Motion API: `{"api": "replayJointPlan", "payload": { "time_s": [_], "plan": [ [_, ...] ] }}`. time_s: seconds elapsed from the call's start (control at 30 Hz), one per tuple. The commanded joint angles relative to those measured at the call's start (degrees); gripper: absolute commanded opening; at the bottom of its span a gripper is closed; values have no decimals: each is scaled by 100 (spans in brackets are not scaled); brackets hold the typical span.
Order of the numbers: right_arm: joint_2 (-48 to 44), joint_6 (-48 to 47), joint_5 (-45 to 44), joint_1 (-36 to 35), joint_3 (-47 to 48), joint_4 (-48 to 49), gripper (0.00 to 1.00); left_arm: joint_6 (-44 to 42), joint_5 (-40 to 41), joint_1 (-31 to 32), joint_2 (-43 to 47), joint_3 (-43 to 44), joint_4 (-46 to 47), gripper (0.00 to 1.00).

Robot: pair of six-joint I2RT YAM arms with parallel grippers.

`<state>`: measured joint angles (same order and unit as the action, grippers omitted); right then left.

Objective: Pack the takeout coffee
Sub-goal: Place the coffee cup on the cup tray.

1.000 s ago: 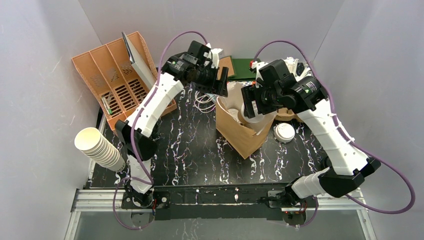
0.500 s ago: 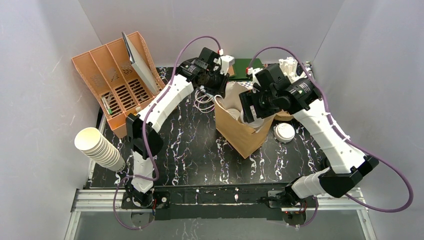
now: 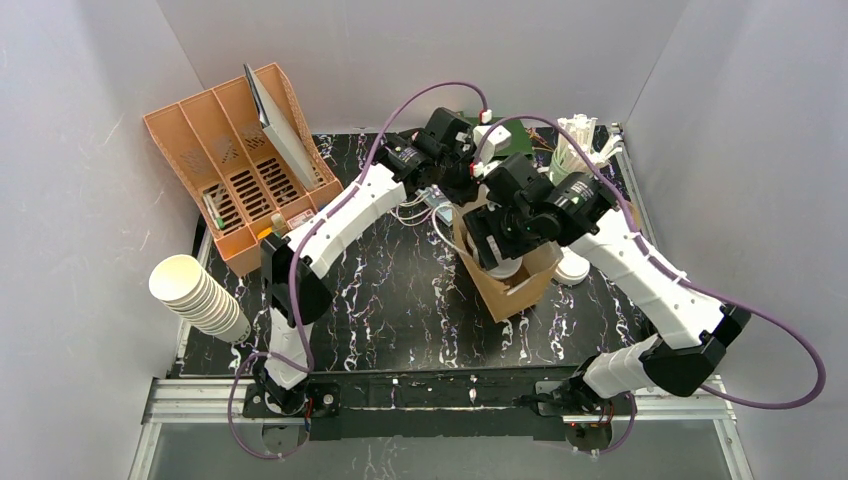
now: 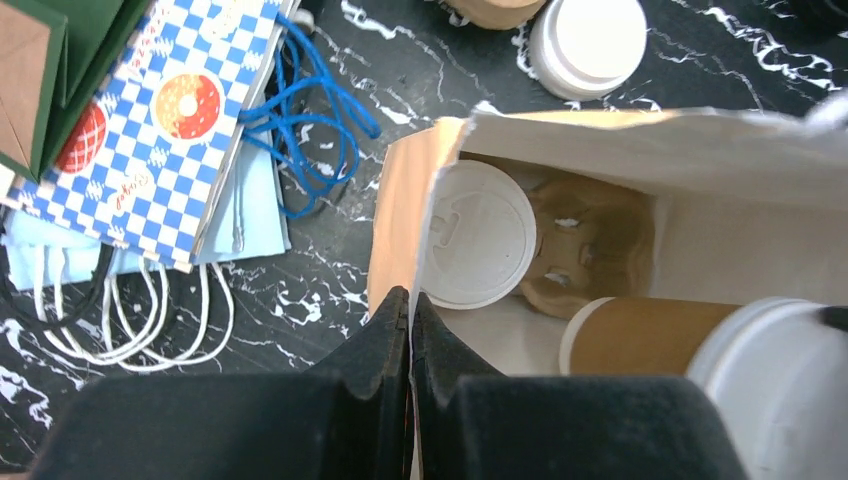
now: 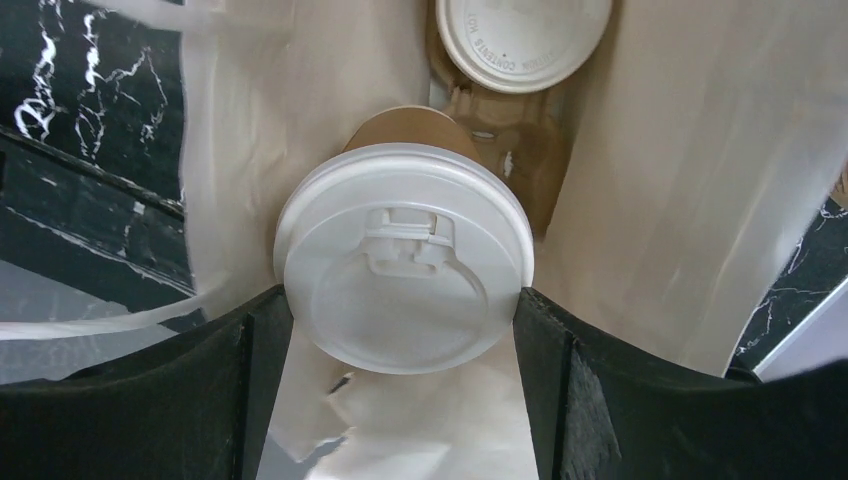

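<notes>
The lidded cup (image 5: 405,265), clasped at its lid by the right gripper (image 5: 402,322), hangs in the mouth of the paper bag (image 4: 400,215), whose rim is pinched by the closed left gripper (image 4: 410,320). It should be lowered straight, clear of the second cup (image 4: 478,235) inside. The black marbled table (image 3: 380,290) is enclosed by pale walls (image 3: 90,120).

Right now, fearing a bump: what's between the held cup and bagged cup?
Between held cup and bagged cup: only the cardboard carrier, slot empty; left wrist view.

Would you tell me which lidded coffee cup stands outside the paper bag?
None beside the bag; one cup sits inside it, the right end effector holds the other cup in its mouth.
</notes>
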<state>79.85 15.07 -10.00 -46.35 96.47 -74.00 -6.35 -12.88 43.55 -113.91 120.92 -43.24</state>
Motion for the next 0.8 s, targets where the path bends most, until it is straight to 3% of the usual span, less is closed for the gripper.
{"api": "replayJointPlan", "payload": {
  "time_s": [0.0, 0.13, 0.37, 0.57, 0.77],
  "plan": [
    [-231, 154, -500, -156, -44, 65, 32, -224, 11, 94, 680, 195, 316, 0],
    [-455, 157, -956, -172, -38, 64, 32, -226, 98, 142, 832, 170, 356, 0],
    [-1061, -37, -1068, -183, -998, 703, 33, -86, -29, 154, 990, 254, 387, 0],
    [-1153, -362, -1756, -217, -1381, 1236, 33, -88, -144, 161, 1073, 134, 372, 0],
    [-1056, -523, -1770, -216, -1798, 1636, 33, 116, -247, 170, 1114, 112, 378, 0]
  ]
}}
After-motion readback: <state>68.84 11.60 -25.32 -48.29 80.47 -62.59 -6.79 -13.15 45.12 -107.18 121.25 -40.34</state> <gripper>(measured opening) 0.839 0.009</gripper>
